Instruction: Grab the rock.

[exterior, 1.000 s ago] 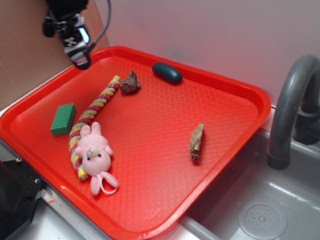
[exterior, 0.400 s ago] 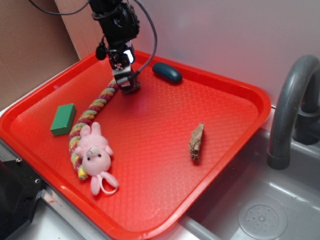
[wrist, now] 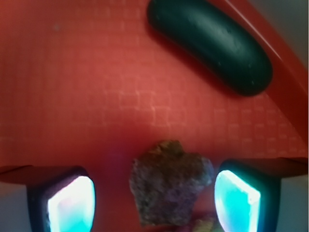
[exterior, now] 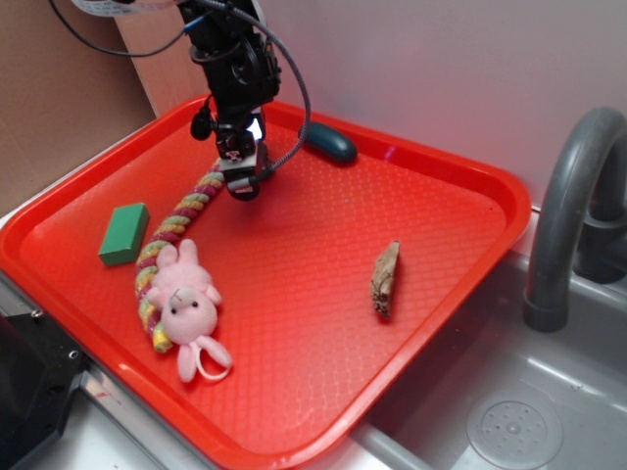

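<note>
The rock [wrist: 169, 181], a lumpy reddish-brown stone, lies on the red tray [exterior: 294, 304] between my two glowing finger pads [wrist: 72, 205]. My gripper [wrist: 154, 200] is open; there is a gap between the rock and the left pad, and the right pad sits close to the rock's edge. In the exterior view the gripper [exterior: 243, 184] is lowered at the tray's back left, beside the top end of the rope, and it hides the rock.
A dark teal oval [exterior: 327, 143] lies just behind the gripper. A braided rope with a pink plush [exterior: 186, 299] runs forward from it. A green block [exterior: 124, 233] sits left, a tan bark-like piece [exterior: 385, 278] right. A grey faucet [exterior: 568, 196] and sink [exterior: 509, 421] are right of the tray.
The gripper has moved from above the tray's back-left rim rightward and down over the rock, which was in plain sight a second ago and is now covered in the exterior view.
</note>
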